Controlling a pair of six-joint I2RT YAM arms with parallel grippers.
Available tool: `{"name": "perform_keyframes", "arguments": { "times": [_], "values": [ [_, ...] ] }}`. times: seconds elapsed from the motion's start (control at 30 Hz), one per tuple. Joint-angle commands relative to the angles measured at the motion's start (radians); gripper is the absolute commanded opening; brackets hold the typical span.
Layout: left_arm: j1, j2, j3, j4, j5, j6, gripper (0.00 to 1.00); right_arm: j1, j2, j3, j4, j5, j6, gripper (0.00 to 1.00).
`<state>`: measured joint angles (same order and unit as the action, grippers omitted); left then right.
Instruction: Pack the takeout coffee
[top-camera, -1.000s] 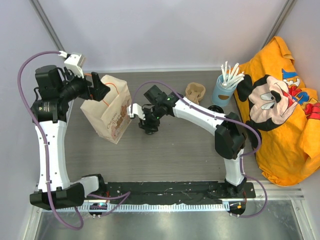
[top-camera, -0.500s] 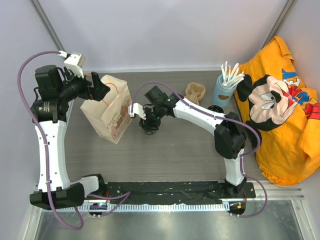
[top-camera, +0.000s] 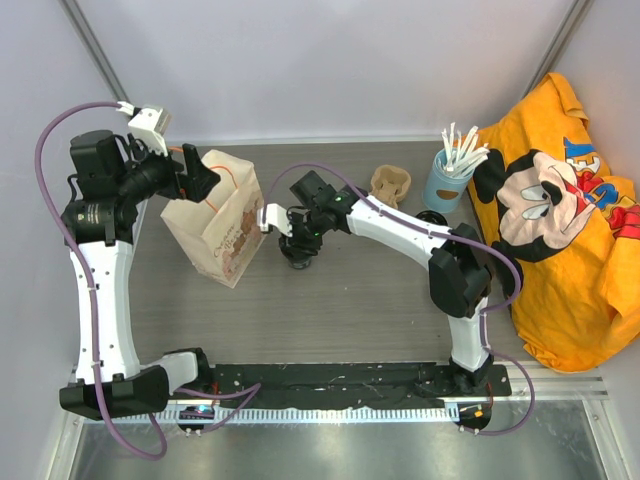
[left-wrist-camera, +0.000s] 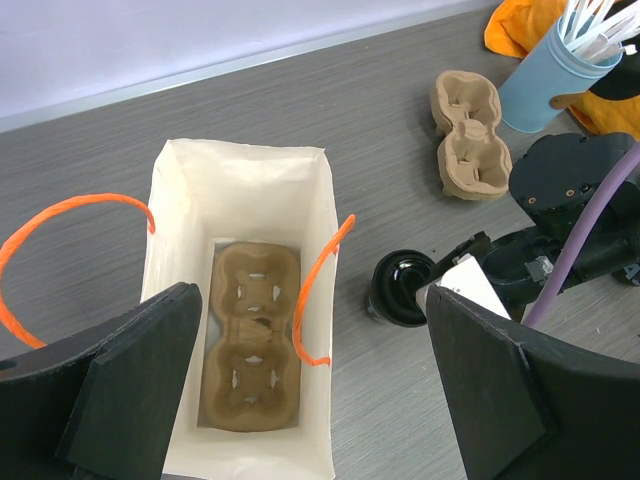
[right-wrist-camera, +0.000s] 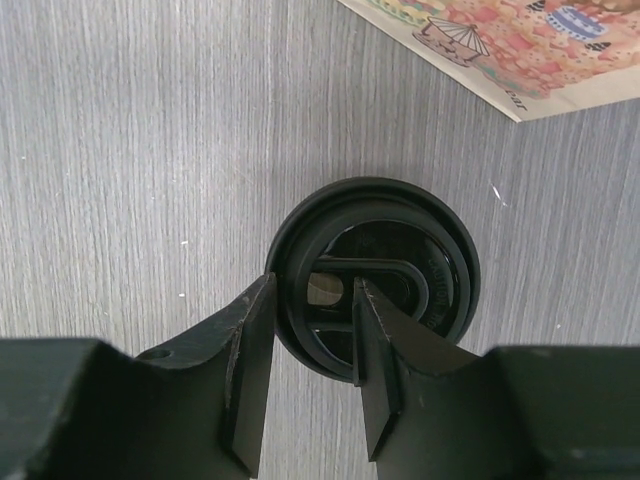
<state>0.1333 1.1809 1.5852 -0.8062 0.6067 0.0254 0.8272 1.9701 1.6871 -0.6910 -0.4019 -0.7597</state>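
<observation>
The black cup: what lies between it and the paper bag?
Only bare grey table lies between the cup and the bag, whose orange handle hangs toward that gap. The left wrist view shows it best.

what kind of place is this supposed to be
Probably a robot lab bench staged as a takeout packing station: left arm and right arm bolted to a grey table, plain white walls, a paper bag holding a cardboard carrier, a blue cup of white sticks.

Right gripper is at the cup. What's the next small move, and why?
Probably open the right gripper wider to fit around the takeout coffee: its fingers are over the lid, too close together to go around the cup, with a gap visible, so it isn't gripped yet.
</observation>
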Motion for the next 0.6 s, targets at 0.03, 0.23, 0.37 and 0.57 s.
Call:
{"name": "perform_keyframes", "arguments": {
  "times": [0.03, 0.23, 0.37, 0.57],
  "values": [
    [0.006, -0.003, 0.018, 0.004, 0.022, -0.016, 1.00, -0.003, -0.004, 0.104, -0.103, 0.058, -0.006, 0.41],
    [0.006, -0.006, 0.018, 0.002, 0.021, -0.015, 1.00, 0.006, 0.081, 0.229, -0.252, 0.083, -0.038, 0.42],
    [0.005, -0.009, 0.010, 0.001, 0.019, -0.012, 1.00, 0.009, 0.098, 0.256, -0.272, 0.087, -0.046, 0.43],
    [0.005, -0.010, 0.010, -0.002, 0.018, -0.008, 1.00, 0.021, 0.121, 0.293, -0.331, 0.077, -0.059, 0.45]
  ]
}}
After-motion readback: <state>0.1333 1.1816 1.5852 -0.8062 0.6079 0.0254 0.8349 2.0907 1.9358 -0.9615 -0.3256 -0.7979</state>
